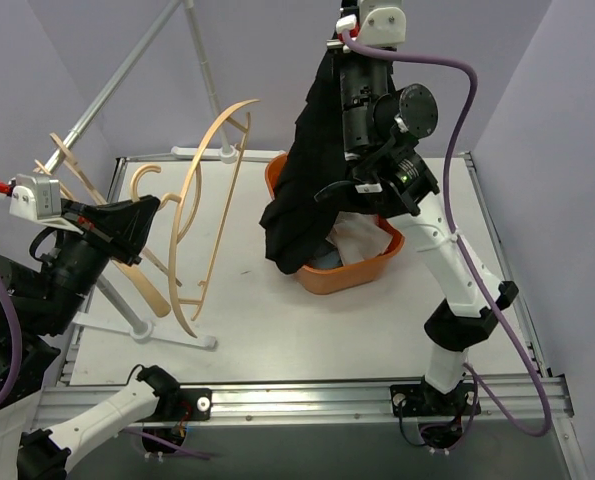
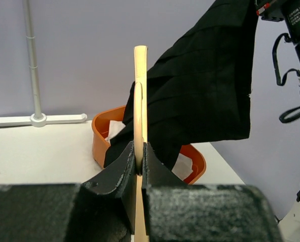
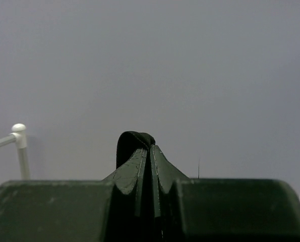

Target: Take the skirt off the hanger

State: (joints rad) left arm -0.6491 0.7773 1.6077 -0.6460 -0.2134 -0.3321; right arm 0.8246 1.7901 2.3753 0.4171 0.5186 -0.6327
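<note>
We see the right tool (image 3: 151,151) closed on a fold of the black skirt (image 1: 307,170), which hangs at upper centre of the overhead view over the orange basket (image 1: 372,270) on the bench (image 1: 277,320). At left, the left tool (image 2: 139,157) clamps the wooden hanger (image 2: 140,91), apart from the skirt.

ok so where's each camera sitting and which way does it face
Top external: above and behind the bases, looking down on the table; both arms show.
Left wrist: on the left arm, facing across the table at the skirt and orange basket; the left gripper clamps the wooden hanger.
Right wrist: raised high, facing the bare wall; the right gripper pinches the skirt.
Shared: top and left wrist both see skirt, basket, hanger.
</note>
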